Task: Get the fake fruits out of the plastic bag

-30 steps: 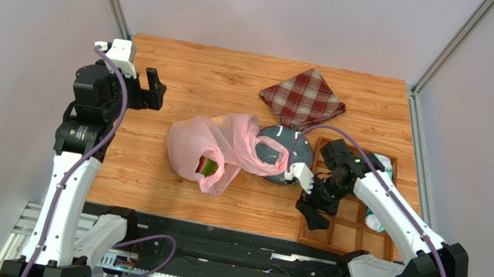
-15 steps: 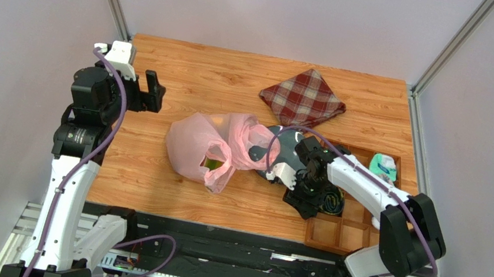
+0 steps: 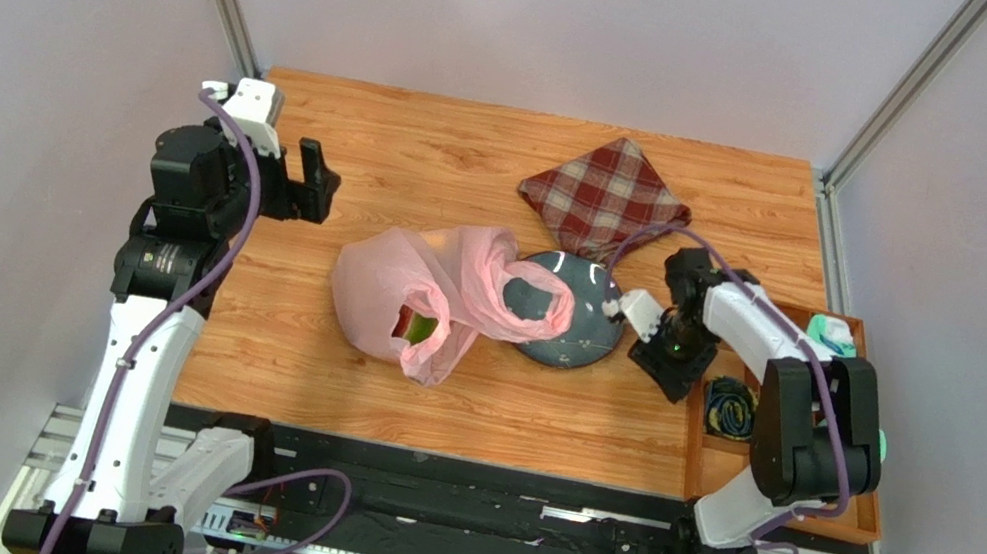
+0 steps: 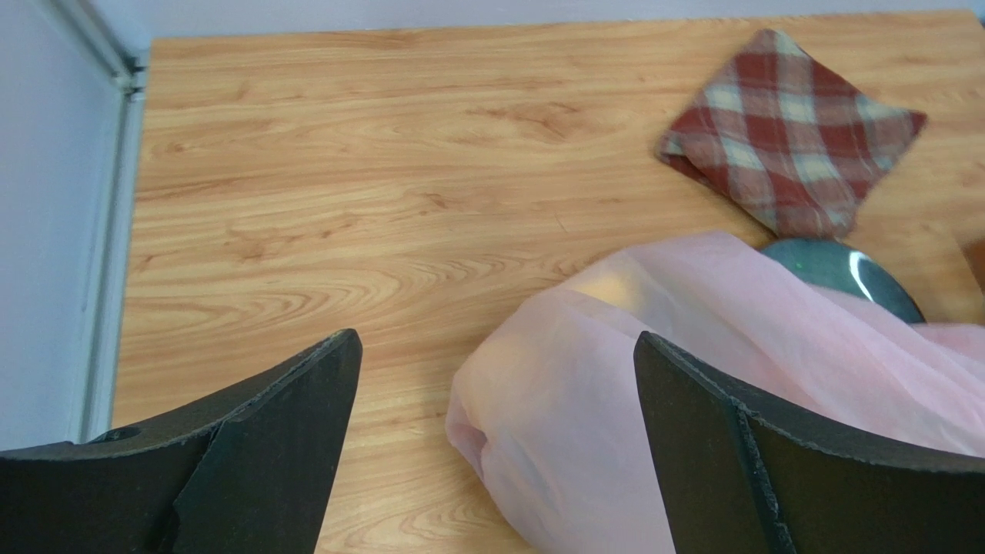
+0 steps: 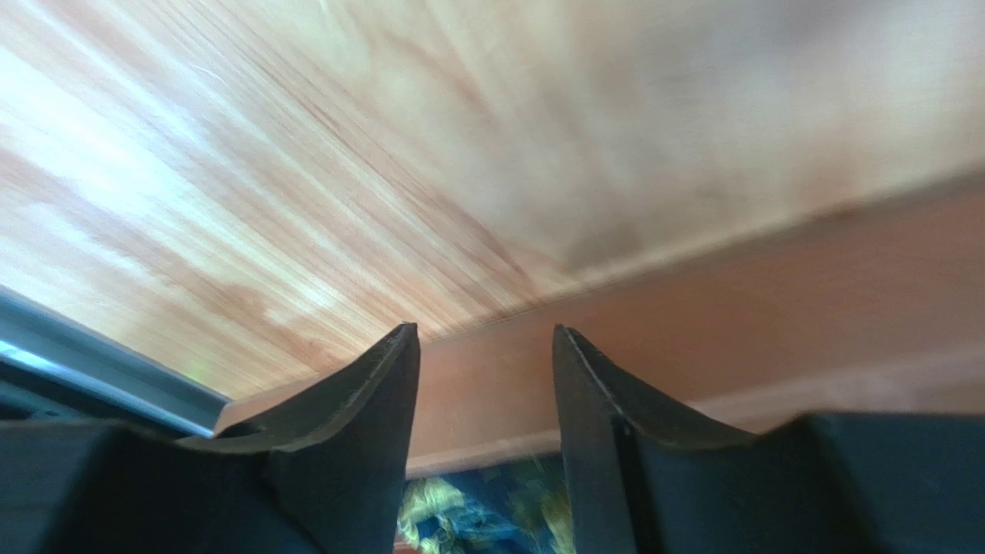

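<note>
Fruits sit inside the pink bag mid-frame, with red and green peeking out. Left claw gapes wide at upper left. Right claw is half-open and empty, by the tray. That flimsy bag could drag along or snag. Its handle lies on the plate, with a cloth beyond.

So the left arm stood tall with the left gripper spread wide and empty, while the right arm sat bent tight, the right gripper pointing down, jaws partly apart.
</note>
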Available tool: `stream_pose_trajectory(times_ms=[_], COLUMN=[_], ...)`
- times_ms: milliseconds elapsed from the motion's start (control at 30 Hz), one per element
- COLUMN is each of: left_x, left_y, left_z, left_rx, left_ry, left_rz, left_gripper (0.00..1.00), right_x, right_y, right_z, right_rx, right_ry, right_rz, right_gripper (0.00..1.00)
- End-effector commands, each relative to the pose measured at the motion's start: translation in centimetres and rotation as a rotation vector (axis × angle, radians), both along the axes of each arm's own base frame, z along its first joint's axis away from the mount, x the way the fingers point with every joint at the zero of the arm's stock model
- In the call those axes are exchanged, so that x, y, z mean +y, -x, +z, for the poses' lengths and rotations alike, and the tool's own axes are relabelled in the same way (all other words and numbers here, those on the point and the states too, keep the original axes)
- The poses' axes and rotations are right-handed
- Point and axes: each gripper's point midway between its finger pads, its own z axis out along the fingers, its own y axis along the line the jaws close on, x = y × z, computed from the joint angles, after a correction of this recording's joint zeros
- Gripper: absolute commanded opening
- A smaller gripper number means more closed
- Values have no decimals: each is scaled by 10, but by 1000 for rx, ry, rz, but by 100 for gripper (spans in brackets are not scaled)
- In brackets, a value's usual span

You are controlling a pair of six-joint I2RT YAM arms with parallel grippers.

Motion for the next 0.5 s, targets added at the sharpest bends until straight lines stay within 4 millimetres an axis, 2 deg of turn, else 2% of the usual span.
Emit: stream_pose_trajectory(times_ms=[0,33,67,100,133,167,200,300,333,400,467], left_x=[-41,-53,-66,-69,-74,-80,-83,-93,-95,-108,-117], left_y=[26,37,49,60,69,81,97,129,135,156,167], left_z=[10,18,18,6,10,9,0,3,1,0,-7], left_rx=[-5,-16,-15,49,55,48,114,102,104,83,105], left_ry=[-62,-74,-84,-70,-77,-104,-89,-95,-90,-94,-71], left_rz=[-318,-411,-522,-558,-605,-684,-718,-820,-837,-931,-986], left_gripper=[96,96,97,97,97,97,97,97,97,98,99], right_x=[57,74,88,107,123,135,149,172,180,179,186], right_y=[-19,-16,-22,-22,-22,-28,-25,-8,8,24,41], right_z=[68,84,105,122,137,164,179,214,217,222,223], right_rx=[-87,-99,-135,-141,-144,-191,-183,-206,-187,-232,-258], right_ry=[-302,-357,-418,-513,-574,-640,-716,-797,-789,-760,-754], right_rz=[-26,-13,-9,-3,-32,-20,-2,137,203,324,440], right_gripper=[55,57,60,64,65,67,73,79,80,80,80])
